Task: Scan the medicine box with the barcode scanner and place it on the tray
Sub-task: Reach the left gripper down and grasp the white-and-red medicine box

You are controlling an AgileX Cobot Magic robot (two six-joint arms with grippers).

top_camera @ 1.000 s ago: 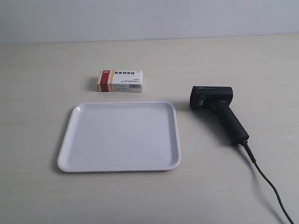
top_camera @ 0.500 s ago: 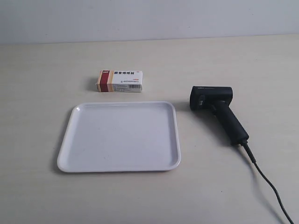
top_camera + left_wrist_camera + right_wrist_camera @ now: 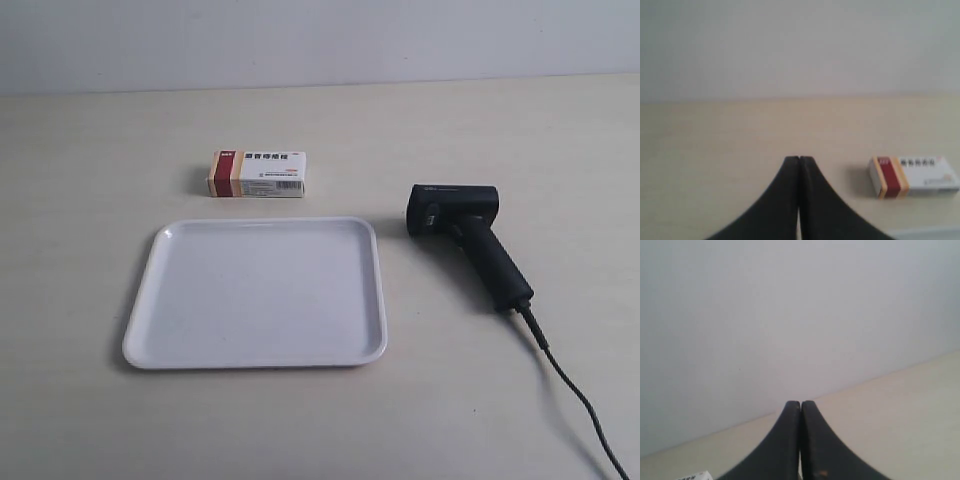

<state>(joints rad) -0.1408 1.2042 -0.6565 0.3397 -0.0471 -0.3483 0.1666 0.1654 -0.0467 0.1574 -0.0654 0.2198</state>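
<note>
Nearest lay the empty white tray (image 3: 255,292), ready to receive; right of it the barcode scanner (image 3: 466,240) lay on its side, cable trailing near. Just beyond the tray sat the medicine box (image 3: 257,174), unobstructed. The left gripper (image 3: 799,159) and right gripper (image 3: 800,403) were both closed, empty.

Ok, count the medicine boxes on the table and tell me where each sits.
1. The medicine box lies flat on the table beyond the tray, apart from its far rim, left of the barcode scanner. None seems hidden.
</note>
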